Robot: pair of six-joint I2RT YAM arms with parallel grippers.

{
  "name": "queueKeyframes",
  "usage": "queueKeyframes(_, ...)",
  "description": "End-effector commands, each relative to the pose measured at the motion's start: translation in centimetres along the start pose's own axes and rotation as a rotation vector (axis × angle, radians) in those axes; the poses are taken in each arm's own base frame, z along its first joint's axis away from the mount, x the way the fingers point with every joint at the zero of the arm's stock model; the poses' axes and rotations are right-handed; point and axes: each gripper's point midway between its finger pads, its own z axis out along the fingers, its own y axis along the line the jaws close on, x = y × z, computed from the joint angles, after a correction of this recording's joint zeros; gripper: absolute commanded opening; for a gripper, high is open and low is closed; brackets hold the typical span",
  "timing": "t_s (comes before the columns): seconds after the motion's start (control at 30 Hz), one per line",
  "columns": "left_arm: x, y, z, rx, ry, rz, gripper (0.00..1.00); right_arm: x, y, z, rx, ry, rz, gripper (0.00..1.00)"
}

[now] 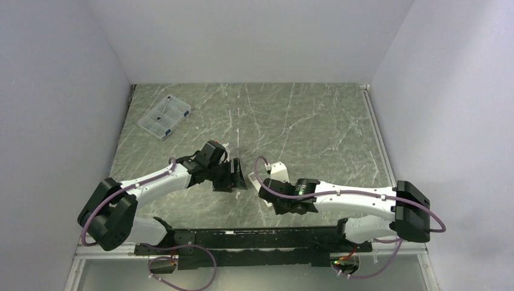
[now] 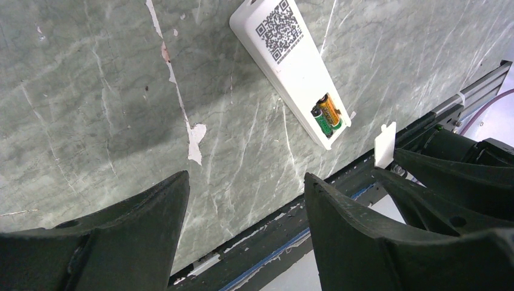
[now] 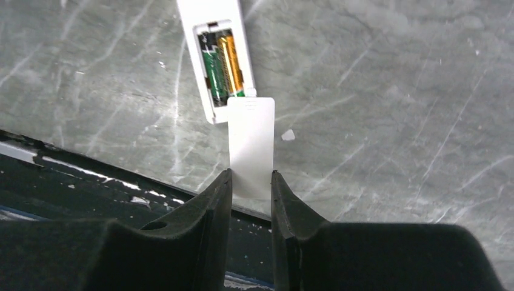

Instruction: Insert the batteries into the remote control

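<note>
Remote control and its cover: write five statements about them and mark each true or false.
1. Both batteries sit in the open compartment of the remote control. True.
2. The right gripper is empty. False: it is shut on the white cover.
3. The left gripper grips the remote control. False: its jaws stand open, apart from it, holding nothing.
4. The remote control lies with its QR code facing up. True.
5. The white cover is fitted over the compartment. False: the batteries show uncovered, and the cover is held just off that end.
</note>
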Motion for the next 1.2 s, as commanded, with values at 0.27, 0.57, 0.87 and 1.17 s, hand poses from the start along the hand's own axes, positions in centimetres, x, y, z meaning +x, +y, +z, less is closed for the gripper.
queueKeyframes(0.27,0.0,0.2,-0.4,-0.001,-0.011,0.023,0.75,-3.6,2.2,0.9,-0.102,-0.052,-0.117,0.1)
queueKeyframes(0.57,0.1,0.5,-0.5,-0.012,-0.014,0.026,0.75,-3.7,2.9,2.1,-0.113,-0.029,-0.141,0.1)
queueKeyframes(0.87,0.1,0.5,-0.5,-0.013,-0.012,0.027,0.75,-3.6,3.1,2.9,-0.122,-0.016,-0.142,0.1)
queueKeyframes(1.17,0.1,0.5,-0.6,-0.017,-0.013,0.025,0.75,-3.6,3.0,3.5,-0.124,-0.009,-0.14,0.11)
